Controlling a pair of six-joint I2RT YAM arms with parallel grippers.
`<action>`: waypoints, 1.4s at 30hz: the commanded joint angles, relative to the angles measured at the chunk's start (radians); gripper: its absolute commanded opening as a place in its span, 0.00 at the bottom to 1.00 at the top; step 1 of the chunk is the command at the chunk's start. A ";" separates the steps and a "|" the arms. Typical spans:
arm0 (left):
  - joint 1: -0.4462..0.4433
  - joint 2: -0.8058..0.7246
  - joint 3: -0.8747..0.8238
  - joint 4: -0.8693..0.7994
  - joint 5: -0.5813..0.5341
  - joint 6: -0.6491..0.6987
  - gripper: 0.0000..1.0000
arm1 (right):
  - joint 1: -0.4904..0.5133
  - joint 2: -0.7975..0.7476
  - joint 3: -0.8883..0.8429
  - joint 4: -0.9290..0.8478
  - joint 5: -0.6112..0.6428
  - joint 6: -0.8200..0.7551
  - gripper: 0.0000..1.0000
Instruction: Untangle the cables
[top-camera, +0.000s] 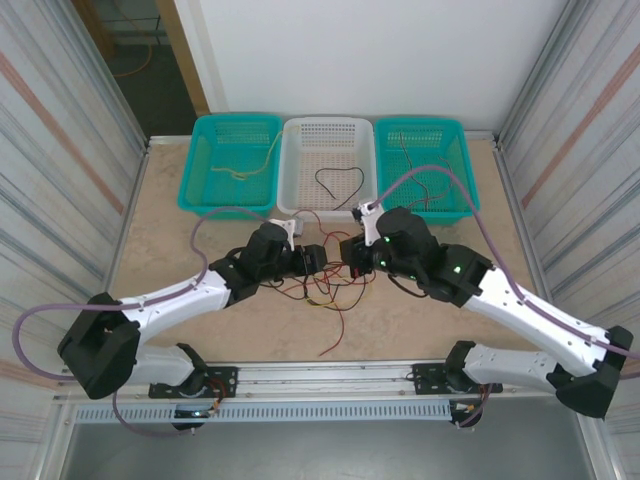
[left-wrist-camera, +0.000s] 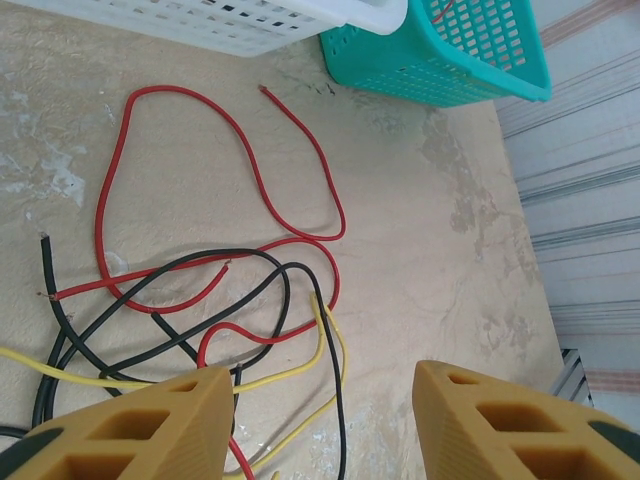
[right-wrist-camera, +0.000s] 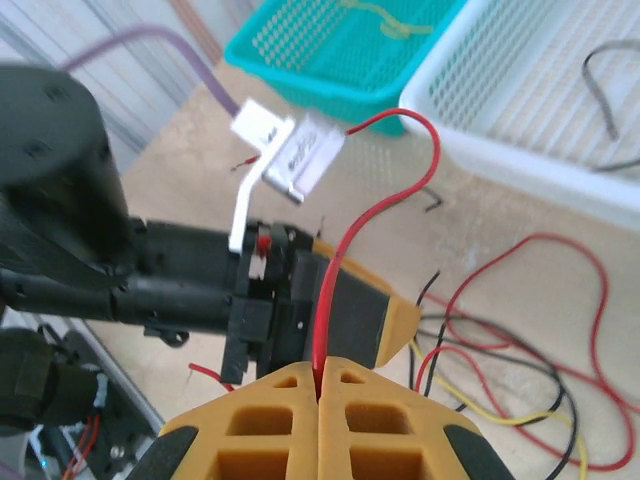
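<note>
3 baskets stand in a row at the far edge of the desk (top-camera: 170, 250). The left teal basket (top-camera: 194, 165) holds a yellow cable (top-camera: 245, 172), the white basket (top-camera: 290, 165) holds 1 black cable (top-camera: 361, 180), and the right teal basket (top-camera: 463, 170) holds thin strands (top-camera: 404, 152) whose colour is hard to tell.

The rest of the cables (top-camera: 325, 288) lie tangled on the desk in front of the baskets, between the 2 arms, which cover part of them. They are thin curly strands in red, black and yellow, crossing each other many times. In the left wrist view some strands run under the fingers and are cut off by the lower edge.

The left tool (left-wrist-camera: 320, 385) is spread wide with nothing between its fingers. The right tool (right-wrist-camera: 320, 372) is pressed together and pinches 1 red cable (right-wrist-camera: 335, 270), which rises and curves over.
</note>
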 joint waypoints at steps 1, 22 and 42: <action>-0.009 0.002 0.023 -0.008 -0.008 0.020 0.51 | 0.005 -0.029 0.060 -0.049 0.103 -0.058 0.00; 0.091 -0.233 -0.035 -0.192 -0.140 0.040 0.57 | -0.729 0.243 0.418 -0.133 0.155 -0.071 0.00; 0.263 -0.386 -0.109 -0.359 -0.148 0.025 0.61 | -0.872 0.650 0.487 -0.047 -0.051 -0.024 0.44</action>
